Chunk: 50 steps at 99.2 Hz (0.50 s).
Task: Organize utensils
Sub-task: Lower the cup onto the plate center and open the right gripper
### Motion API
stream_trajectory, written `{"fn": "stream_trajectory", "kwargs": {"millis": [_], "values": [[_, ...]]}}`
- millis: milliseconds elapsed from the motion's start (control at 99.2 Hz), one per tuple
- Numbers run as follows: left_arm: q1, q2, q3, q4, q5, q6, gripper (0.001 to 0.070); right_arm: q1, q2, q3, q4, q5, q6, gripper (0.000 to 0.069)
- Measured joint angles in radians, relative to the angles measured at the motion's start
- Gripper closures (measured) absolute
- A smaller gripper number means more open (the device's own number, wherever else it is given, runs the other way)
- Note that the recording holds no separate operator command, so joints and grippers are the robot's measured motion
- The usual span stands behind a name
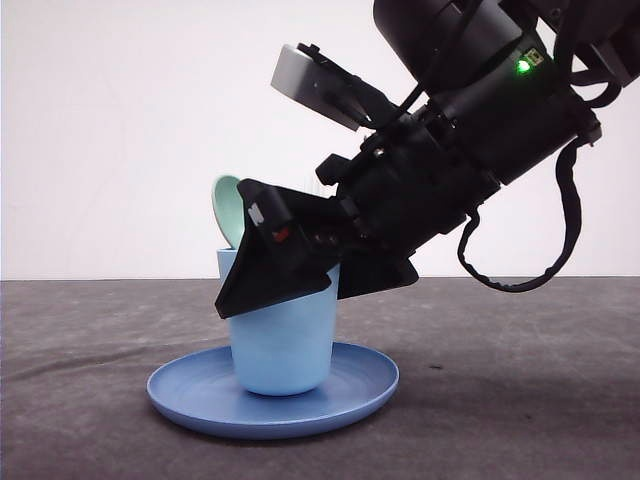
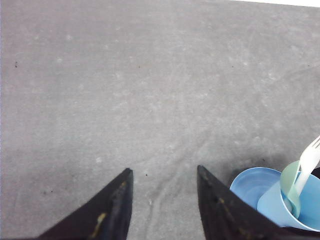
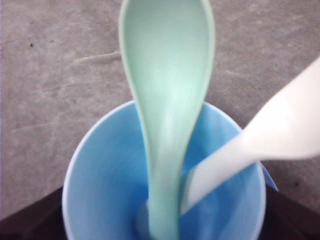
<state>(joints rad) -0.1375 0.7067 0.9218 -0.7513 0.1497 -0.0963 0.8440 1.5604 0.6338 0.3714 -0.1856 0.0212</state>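
in the front view the right arm [image 1: 480,130] slants down from the upper right, its wrist pitched forward so the right hand [image 1: 285,265] points down and to the left, right at the rim of the light blue cup [image 1: 282,345]. the black fingers [image 1: 265,270] lie in front of the cup's upper wall and hide most of its rim. whether this hand is open or closed i cannot tell: in the right wrist view its dark fingers sit just at the lower corners, either side of the cup's mouth, with nothing seen gripped between them.

the cup stands upright on the blue round plate [image 1: 355,385], which lies on the grey surface [image 1: 520,400]. the mint-green spoon [image 3: 167,100] stands in the cup, handle down and bowl up above the rim; the front view shows its bowl behind the hand. the white fork [image 3: 270,140] leans in the same cup beside the spoon, its handle reaching the bottom; the left wrist view shows its tines up above the rim.

the left hand [image 2: 162,175] hangs above bare surface, its two dark fingers spread apart with nothing between them, the cup and plate off to one side.
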Motion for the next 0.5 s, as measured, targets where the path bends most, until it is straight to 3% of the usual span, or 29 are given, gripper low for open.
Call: {"fn": "stream_trajectory", "kwargs": {"millis": [232, 504], "values": [[0.000, 0.000, 0.000, 0.000, 0.000, 0.000, 0.0476, 0.000, 0.000, 0.000, -0.005, -0.022, -0.006, 0.0087], [0.000, 0.000, 0.000, 0.000, 0.000, 0.000, 0.0476, -0.014, 0.000, 0.000, -0.081, -0.021, -0.014, 0.0059]]}}
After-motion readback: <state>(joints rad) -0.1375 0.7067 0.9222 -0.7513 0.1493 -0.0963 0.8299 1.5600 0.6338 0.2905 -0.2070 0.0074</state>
